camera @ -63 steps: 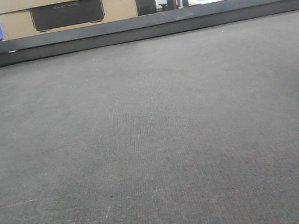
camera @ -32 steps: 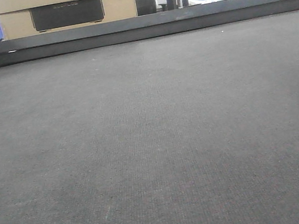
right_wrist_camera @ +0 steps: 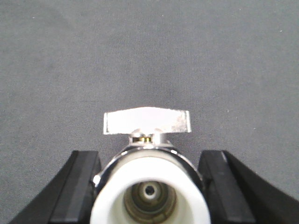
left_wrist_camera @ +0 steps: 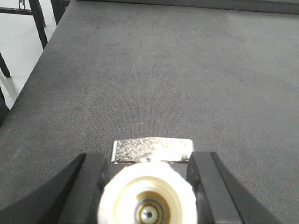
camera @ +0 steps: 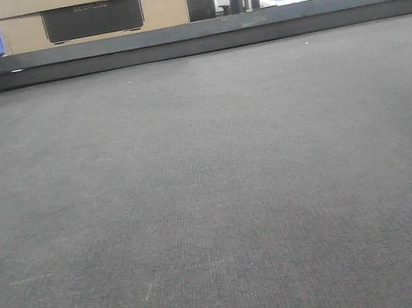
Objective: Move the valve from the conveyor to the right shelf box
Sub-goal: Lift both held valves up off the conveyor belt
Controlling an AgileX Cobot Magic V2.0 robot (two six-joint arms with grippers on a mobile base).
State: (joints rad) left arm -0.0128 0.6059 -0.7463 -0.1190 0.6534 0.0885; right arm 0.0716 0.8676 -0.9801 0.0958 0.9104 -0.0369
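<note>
Your right gripper [right_wrist_camera: 148,158] is closed on the valve [right_wrist_camera: 148,179], its long axis along the fingers and the handle up. Your left gripper [left_wrist_camera: 147,161] clamps a second valve [left_wrist_camera: 148,189] above the conveyor [left_wrist_camera: 187,70]. The shelf box is in view.

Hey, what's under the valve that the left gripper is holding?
Only bare conveyor belt shows beneath and beyond the valve in the left gripper. The patch straight below its white end is covered, so it cannot be seen.

Wide conveyor [camera: 214,200] free, black rail [camera: 195,41] across back
</note>
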